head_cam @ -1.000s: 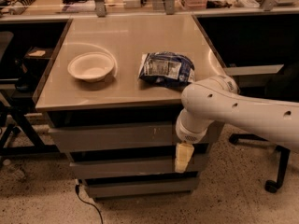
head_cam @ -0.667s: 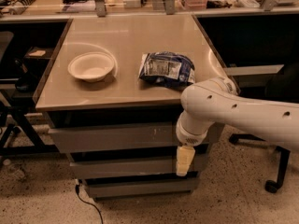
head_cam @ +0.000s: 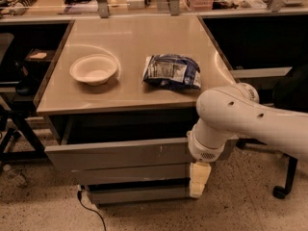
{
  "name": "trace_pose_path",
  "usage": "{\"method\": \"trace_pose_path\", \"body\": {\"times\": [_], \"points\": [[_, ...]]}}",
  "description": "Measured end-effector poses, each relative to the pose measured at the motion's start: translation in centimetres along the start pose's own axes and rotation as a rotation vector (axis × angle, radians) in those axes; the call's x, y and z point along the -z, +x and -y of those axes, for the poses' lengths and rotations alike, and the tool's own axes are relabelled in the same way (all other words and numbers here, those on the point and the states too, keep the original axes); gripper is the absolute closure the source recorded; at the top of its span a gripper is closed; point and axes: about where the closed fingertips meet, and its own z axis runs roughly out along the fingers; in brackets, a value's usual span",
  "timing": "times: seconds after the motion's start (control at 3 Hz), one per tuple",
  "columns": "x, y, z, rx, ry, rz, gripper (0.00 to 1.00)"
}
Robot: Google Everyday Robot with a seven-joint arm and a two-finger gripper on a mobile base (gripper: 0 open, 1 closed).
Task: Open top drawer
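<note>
The top drawer (head_cam: 120,156) is the widest grey flat front under the tabletop, with pale scratch marks right of centre. It stands out toward the camera past the two narrower drawers (head_cam: 130,173) below it, and a dark gap shows between it and the tabletop. My gripper (head_cam: 198,181), cream-coloured and pointing down, hangs from the white arm (head_cam: 240,117) at the right end of the drawer fronts, just below the top drawer's right corner.
On the tan tabletop (head_cam: 130,42) sit a white bowl (head_cam: 94,69) at the left and a blue snack bag (head_cam: 172,71) at the right. A cable (head_cam: 91,210) trails on the speckled floor. A chair base (head_cam: 281,189) stands at the right, and dark furniture at the left.
The top drawer front has come out toward the camera and the gap under the tabletop has widened. My gripper has moved the same way with the arm.
</note>
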Motion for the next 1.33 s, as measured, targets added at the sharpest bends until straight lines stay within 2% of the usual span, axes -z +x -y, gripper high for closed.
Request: {"method": "trace_pose_path", "body": {"times": [0.33,0.67,1.0,1.33], "points": [[3.0,1.4,-6.7,-0.008,-0.080,0.037,0.00],[3.0,1.4,-6.7,-0.008,-0.079,0.039,0.00],[4.3,0.5,-5.0,0.015,-0.010,0.036,0.00],[3.8,-0.1,-3.1,0.021,0.014,0.021,0.00]]}}
